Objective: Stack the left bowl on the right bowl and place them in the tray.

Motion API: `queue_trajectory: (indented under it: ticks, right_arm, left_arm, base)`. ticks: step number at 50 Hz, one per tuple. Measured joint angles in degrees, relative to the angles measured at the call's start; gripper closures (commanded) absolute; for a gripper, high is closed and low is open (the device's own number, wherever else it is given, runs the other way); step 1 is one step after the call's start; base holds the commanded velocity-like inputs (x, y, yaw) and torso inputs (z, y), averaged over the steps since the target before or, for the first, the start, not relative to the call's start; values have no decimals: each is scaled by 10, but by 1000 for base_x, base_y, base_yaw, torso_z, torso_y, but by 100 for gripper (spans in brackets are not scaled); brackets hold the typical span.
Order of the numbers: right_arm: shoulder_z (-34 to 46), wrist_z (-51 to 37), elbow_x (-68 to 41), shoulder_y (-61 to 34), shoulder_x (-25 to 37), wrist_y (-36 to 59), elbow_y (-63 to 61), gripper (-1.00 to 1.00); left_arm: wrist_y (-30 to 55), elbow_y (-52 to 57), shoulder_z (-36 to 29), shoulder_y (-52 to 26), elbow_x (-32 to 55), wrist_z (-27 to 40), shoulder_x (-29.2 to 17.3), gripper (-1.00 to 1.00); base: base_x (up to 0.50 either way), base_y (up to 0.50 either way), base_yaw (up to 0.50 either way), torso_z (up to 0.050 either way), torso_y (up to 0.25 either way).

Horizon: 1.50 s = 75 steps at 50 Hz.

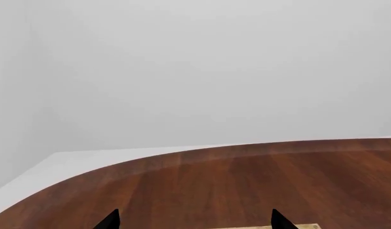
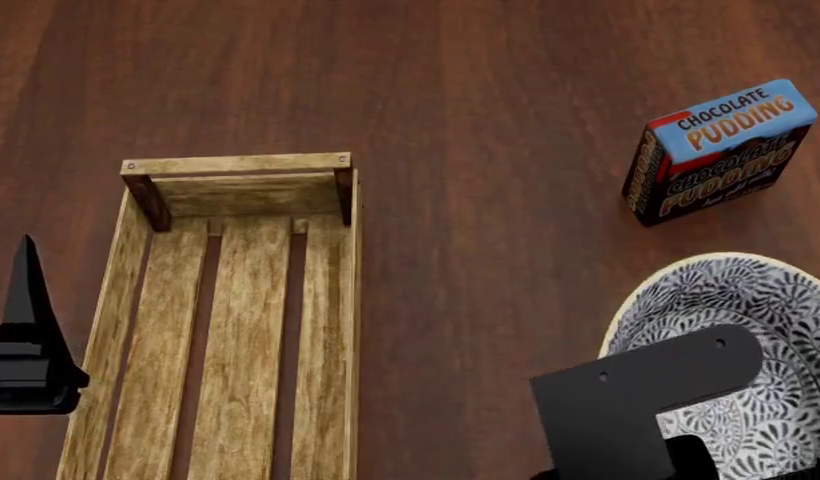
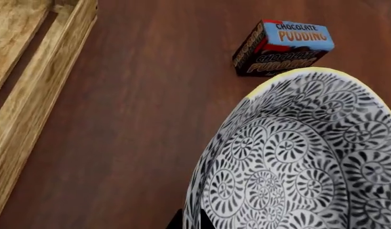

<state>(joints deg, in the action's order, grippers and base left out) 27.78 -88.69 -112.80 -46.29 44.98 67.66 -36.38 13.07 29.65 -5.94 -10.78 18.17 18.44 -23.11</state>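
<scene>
The left gripper [image 1: 192,220] shows two dark fingertips [image 1: 110,220] spread well apart over the brown counter [image 1: 259,181], nothing between them, with a sliver of the tray [image 1: 296,226] just past one tip. In the head view it hangs at the tray's [image 2: 237,165] left side. The right gripper [image 3: 186,220] is at the rim of the patterned bowl [image 3: 297,162] (two dark tips peek out there, one on each side); how wide its jaws stand I cannot tell. The bowl sits right of the tray, the pudding box [image 2: 720,150] beyond it
</scene>
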Motion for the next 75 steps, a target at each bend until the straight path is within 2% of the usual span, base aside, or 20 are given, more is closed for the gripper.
queue_trajectory:
  ticks: [24,42,54,75]
  right_arm:
    - [50,38,-32,-135,83,37,83,100]
    - [64,50,-53,-195,136,53,142,100]
    - [57,83,-30,-207,165,63,175,100]
    - [46,190,67,-224,198,95,241,100]
  left_arm:
    - [-2,-3,7,-4,7,8,1,-100]
    - [3,-9,7,-9,14,11,1,-100]
    - [3,-15,5,-12,12,14,1,-100]
    - [-6,-52,12,-35,22,12,5,-100]
  base:
    - [0,0,0,0,0]
    - [0,0,0,0,0]
    - [0,0,0,0,0]
    - [0,0,0,0,0]
